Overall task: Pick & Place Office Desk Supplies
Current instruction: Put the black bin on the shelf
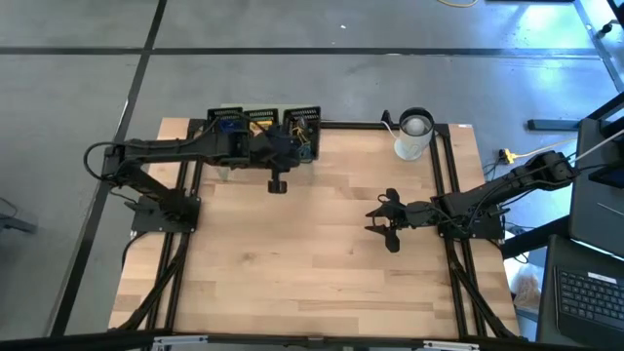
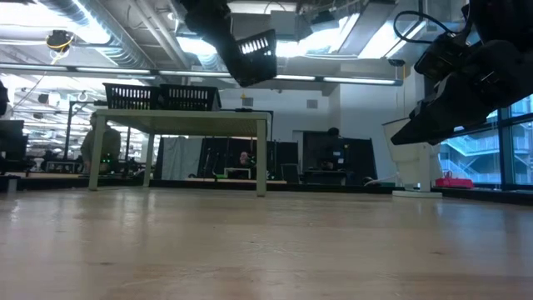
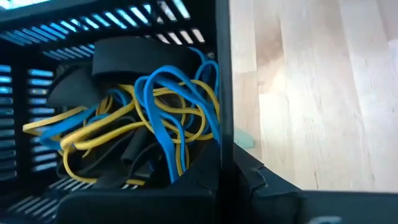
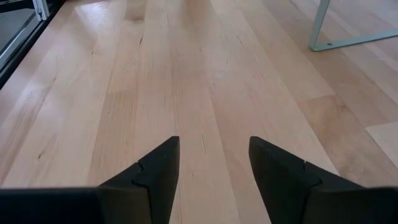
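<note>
- I am looking down on the pale wooden plank counter [image 1: 312, 244], and its whole middle is lying bare.
- At the far edge I am seeing two black slotted bins [image 1: 264, 121] perched on a pale green stand [image 2: 179, 121] and a third lifted off it; a white cup with a black rim [image 1: 413, 135] is standing well apart, toward the right.
- My left arm is reaching over those bins. The left hand [image 1: 278, 182] is hanging just past their front edge, and its fingers are shut on the wall of the lifted bin.
- My right hand [image 4: 213, 165] is waiting low over open counter on the right side, fingers spread wide and carrying nothing.
- The supplies I am after, a tangle of blue and yellow elastic loops [image 3: 149, 121] over some flat black pieces, are sitting inside one bin, right against its black wall [image 3: 222, 81].
- My worry: the loops are knotted together, so a pinch on one would probably drag out several and spill them over the rim. The wall is pinched between my left fingers, and the bin is already off the stand.
- I am finding no brand, label or readable writing anywhere.
</note>
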Tool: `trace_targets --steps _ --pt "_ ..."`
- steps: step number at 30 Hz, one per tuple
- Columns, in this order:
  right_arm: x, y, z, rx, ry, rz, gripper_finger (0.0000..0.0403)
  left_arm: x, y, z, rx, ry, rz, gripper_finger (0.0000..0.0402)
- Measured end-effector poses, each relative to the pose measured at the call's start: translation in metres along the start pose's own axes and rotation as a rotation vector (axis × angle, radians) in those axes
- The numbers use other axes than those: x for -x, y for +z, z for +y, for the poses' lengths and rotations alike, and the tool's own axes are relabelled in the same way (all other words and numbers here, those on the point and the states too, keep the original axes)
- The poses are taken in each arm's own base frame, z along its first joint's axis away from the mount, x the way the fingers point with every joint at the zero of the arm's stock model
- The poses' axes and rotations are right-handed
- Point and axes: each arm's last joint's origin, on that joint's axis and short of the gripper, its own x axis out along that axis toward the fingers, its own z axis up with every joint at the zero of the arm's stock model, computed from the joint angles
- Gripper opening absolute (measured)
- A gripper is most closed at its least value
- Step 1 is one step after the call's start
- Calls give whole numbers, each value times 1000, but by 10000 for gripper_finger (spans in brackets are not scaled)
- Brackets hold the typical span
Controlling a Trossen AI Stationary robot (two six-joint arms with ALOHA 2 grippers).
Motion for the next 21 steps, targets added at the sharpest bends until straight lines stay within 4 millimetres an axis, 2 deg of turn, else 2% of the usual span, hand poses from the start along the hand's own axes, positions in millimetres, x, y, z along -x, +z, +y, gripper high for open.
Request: trace_targets --steps 10,17,21 --pt "0 0 0 0 0 0 194 -18 -12 18 118 -43 65 4" --pt "0 0 0 0 0 0 194 -33 -18 23 87 -45 123 4" --pt "0 0 0 0 0 0 194 -34 -20 24 64 -48 132 4"
